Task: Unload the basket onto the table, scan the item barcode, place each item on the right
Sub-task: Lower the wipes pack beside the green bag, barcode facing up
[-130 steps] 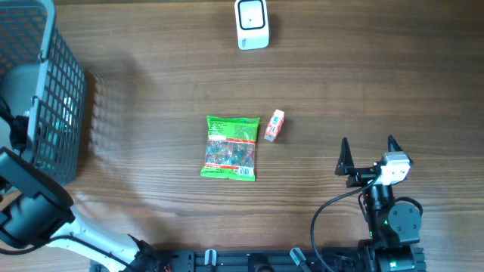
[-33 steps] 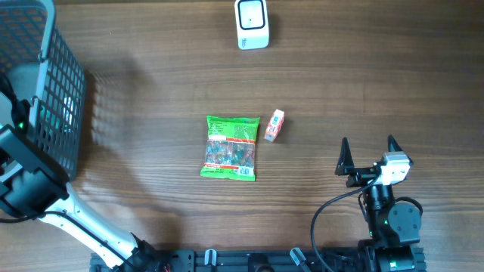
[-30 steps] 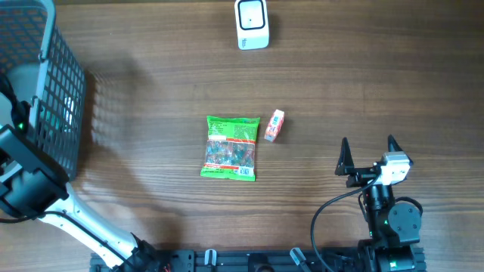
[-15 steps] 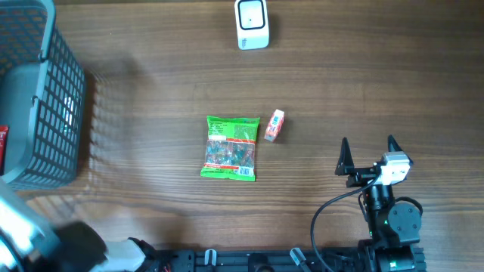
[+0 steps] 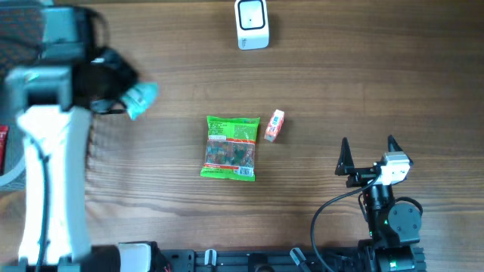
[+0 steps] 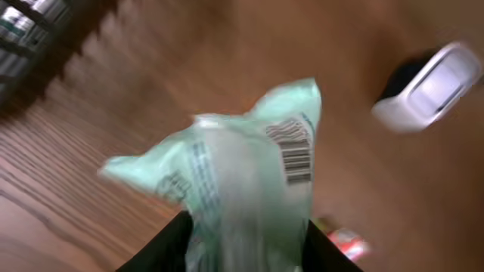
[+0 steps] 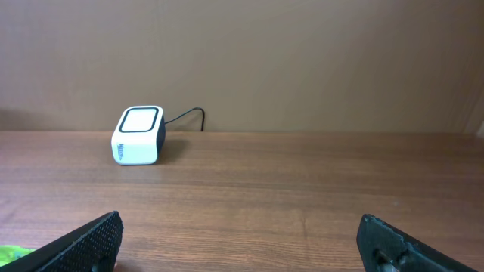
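Nearest the robot, well short of the scanner (image 5: 252, 23) and off to its right, the right gripper (image 5: 368, 145) hangs over the brown wood-grain table (image 5: 393, 68). Its two black, pointed fingers are spread wide with nothing between them.

Farther out, roughly straight in front of the scanner and well apart from it, lies the green bag (image 5: 231, 148). It is a flat, glossy pillow pouch with crimped ends, a clear window of mixed coloured pieces and a red band across its label. The print is too small to read. A little closer to the scanner and slightly to its right lies the small box (image 5: 274, 125), a cardboard oblong in orange-red and white with no legible text.

To the scanner's left, somewhat nearer the robot than it, the left gripper (image 6: 243, 223) is clamped on the mint packet (image 6: 242, 177). The packet is thin, crinkled, soft film in a pale green, pinched at its lower end and held above the table. Its barcode (image 6: 296, 151), black bars on a white patch, faces the wrist camera. The digits are blurred. Far to the scanner's left, the dark mesh of the basket (image 6: 45, 15) shows out of focus.

Farthest stands the scanner, a rounded white block with dark sides and a dark-rimmed, rounded-square window. A thin black cable (image 7: 185, 115) curls away behind it.
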Controlling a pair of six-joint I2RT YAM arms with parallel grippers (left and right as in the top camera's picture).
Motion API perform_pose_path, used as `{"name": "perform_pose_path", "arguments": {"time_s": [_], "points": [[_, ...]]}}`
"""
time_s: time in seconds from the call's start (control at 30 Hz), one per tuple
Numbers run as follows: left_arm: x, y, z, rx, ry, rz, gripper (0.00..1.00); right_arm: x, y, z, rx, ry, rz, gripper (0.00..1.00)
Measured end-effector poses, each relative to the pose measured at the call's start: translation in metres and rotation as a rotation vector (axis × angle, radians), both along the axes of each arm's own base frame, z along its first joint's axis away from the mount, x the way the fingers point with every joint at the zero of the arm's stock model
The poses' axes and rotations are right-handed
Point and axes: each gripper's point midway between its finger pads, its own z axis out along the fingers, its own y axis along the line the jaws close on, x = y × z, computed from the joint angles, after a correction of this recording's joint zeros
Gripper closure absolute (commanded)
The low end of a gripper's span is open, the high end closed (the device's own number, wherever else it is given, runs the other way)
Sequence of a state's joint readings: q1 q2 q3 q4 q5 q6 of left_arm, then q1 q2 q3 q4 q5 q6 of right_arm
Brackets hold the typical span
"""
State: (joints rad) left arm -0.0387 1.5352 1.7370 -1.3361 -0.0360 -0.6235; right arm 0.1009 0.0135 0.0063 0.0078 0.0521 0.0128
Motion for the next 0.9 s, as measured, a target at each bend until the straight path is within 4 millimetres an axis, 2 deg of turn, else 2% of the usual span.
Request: {"name": "perform_pose_path", "arguments": {"time_s": [0.07, 0.13, 0.2, 0.3, 0.33, 0.4, 0.47, 0.5, 0.53, 0.57, 0.67, 0.73, 0.8, 0.9], "points": [[-0.003, -0.017, -0.039, 0.041, 0.114, -0.082, 0.63, 0.0, 0.0, 0.0, 0.0, 0.0, 0.0, 0.0], [-0.006, -0.038, -0.097, 0.089, 0.257, -0.176, 0.64, 0.0, 0.0, 0.0, 0.0, 0.0, 0.0, 0.0], [-0.009, -0.047, -0.143, 0.115, 0.342, -0.228, 0.65, 0.0, 0.0, 0.0, 0.0, 0.0, 0.0, 0.0], [-0.019, -0.052, -0.195, 0.146, 0.431, -0.273, 0.61, 0.0, 0.0, 0.0, 0.0, 0.0, 0.0, 0.0], [-0.022, -0.053, -0.204, 0.153, 0.448, -0.284, 0.59, 0.0, 0.0, 0.0, 0.0, 0.0, 0.0, 0.0], [-0.024, -0.053, -0.212, 0.162, 0.465, -0.307, 0.57, 0.0, 0.0, 0.0, 0.0, 0.0, 0.0, 0.0], [-0.023, -0.051, -0.21, 0.164, 0.468, -0.318, 0.56, 0.0, 0.0, 0.0, 0.0, 0.0, 0.0, 0.0], [-0.023, -0.048, -0.206, 0.164, 0.472, -0.317, 0.65, 0.0, 0.0, 0.0, 0.0, 0.0, 0.0, 0.0], [-0.02, -0.046, -0.199, 0.162, 0.463, -0.311, 0.92, 0.0, 0.0, 0.0, 0.0, 0.0, 0.0, 0.0], [-0.015, -0.045, -0.193, 0.159, 0.442, -0.304, 0.96, 0.0, 0.0, 0.0, 0.0, 0.0, 0.0, 0.0], [-0.006, -0.04, -0.169, 0.152, 0.37, -0.284, 0.96, 0.0, 0.0, 0.0, 0.0, 0.0, 0.0, 0.0], [-0.006, -0.04, -0.164, 0.147, 0.354, -0.269, 0.96, 0.0, 0.0, 0.0, 0.0, 0.0, 0.0, 0.0], [-0.006, -0.04, -0.167, 0.143, 0.351, -0.254, 0.96, 0.0, 0.0, 0.0, 0.0, 0.0, 0.0, 0.0], [-0.011, -0.039, -0.186, 0.137, 0.359, -0.228, 0.96, 0.0, 0.0, 0.0, 0.0, 0.0, 0.0, 0.0]]}}
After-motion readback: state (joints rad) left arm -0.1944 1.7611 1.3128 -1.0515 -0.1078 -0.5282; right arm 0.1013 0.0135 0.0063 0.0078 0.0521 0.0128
